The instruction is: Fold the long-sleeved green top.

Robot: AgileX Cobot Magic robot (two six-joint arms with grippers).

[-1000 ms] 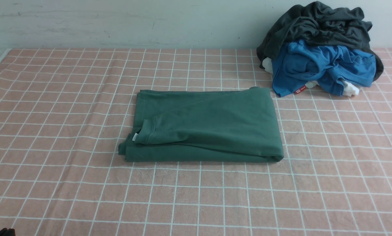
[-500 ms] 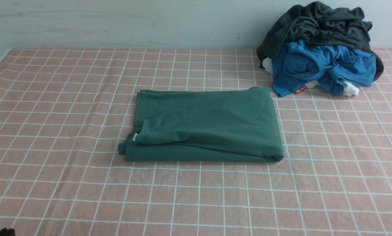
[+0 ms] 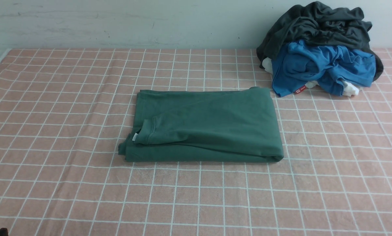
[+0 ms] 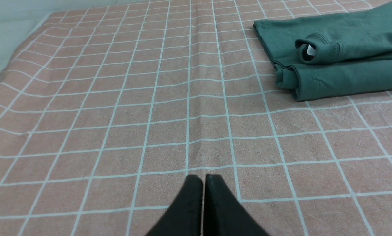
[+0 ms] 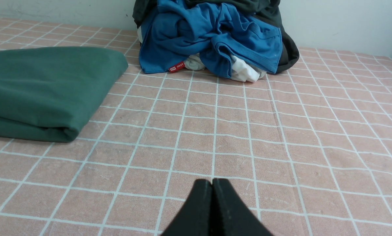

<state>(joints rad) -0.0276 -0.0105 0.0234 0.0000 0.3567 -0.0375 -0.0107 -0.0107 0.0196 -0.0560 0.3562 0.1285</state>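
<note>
In the middle of the pink checked cloth (image 3: 51, 131) your green top (image 3: 205, 126) lies folded into a thick, soft rectangle, its ribbed neck and white label (image 4: 310, 50) at the left end. At far right sits a crumpled heap: a dark grey garment (image 3: 317, 23) over a blue one (image 3: 320, 65). The wrist views show your grippers: left gripper (image 4: 203, 178) and right gripper (image 5: 211, 182) both have their black jaws pressed together, holding nothing, above bare cloth.

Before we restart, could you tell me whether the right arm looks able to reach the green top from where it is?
Probably yes: only bare checked cloth lies between the shut right gripper and the folded green top; the clothes pile sits farther back.
</note>
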